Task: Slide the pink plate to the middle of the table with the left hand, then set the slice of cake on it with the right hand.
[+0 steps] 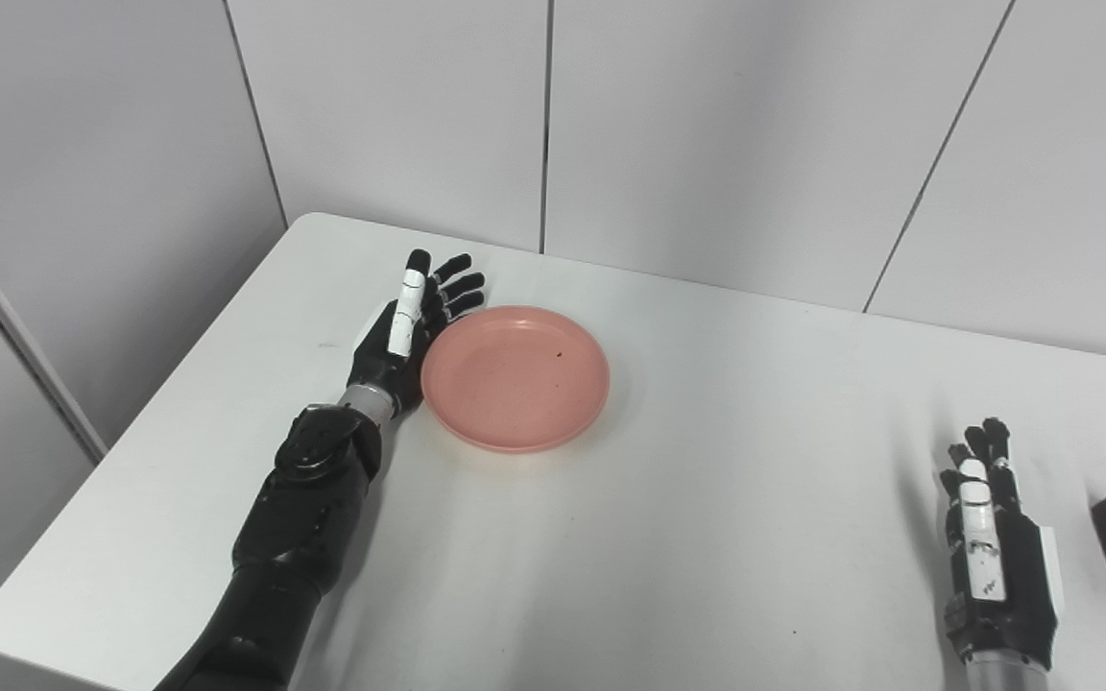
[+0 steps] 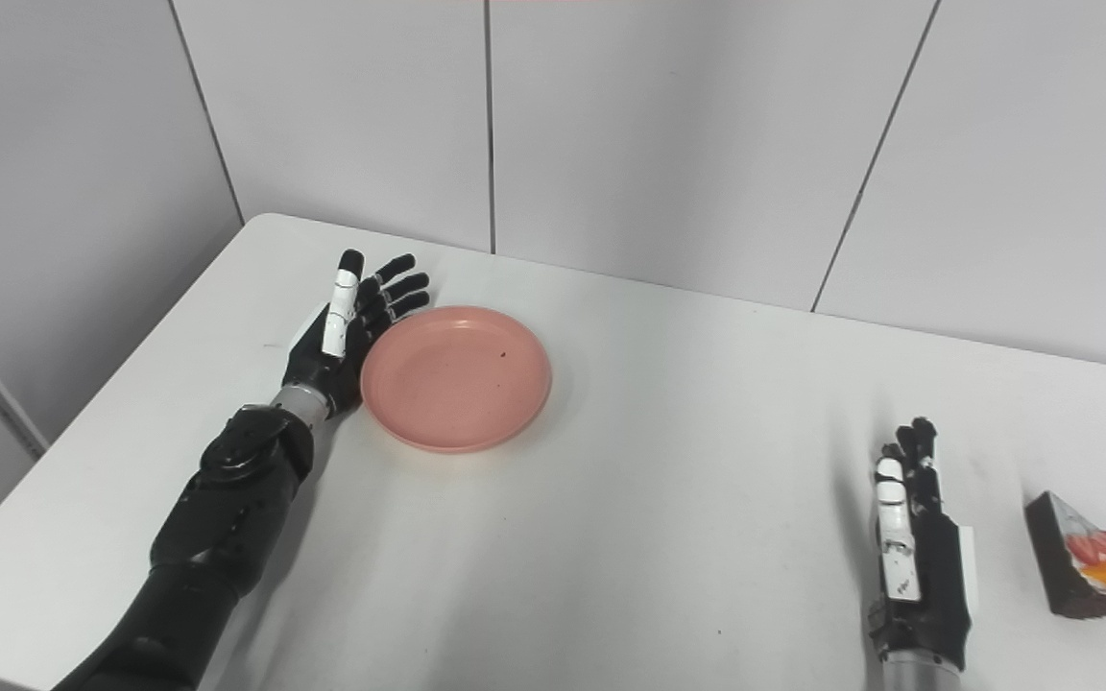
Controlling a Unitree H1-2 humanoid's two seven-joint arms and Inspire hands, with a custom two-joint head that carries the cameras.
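The pink plate (image 1: 515, 377) lies empty on the white table (image 1: 687, 537), left of the middle. My left hand (image 1: 409, 336) stands on edge with its fingers straight, its palm against the plate's left rim; it is open and grips nothing. At the near right a dark slice of cake (image 2: 1086, 568) with red and orange fruit on top sits close to the table's right edge. My right hand (image 2: 918, 557) rests just left of the cake, a small gap apart from it, fingers extended and holding nothing.
Grey wall panels (image 1: 553, 115) rise right behind the table's far edge. The table's left edge (image 1: 179, 384) runs diagonally close to my left arm. Bare tabletop lies between the plate and my right hand.
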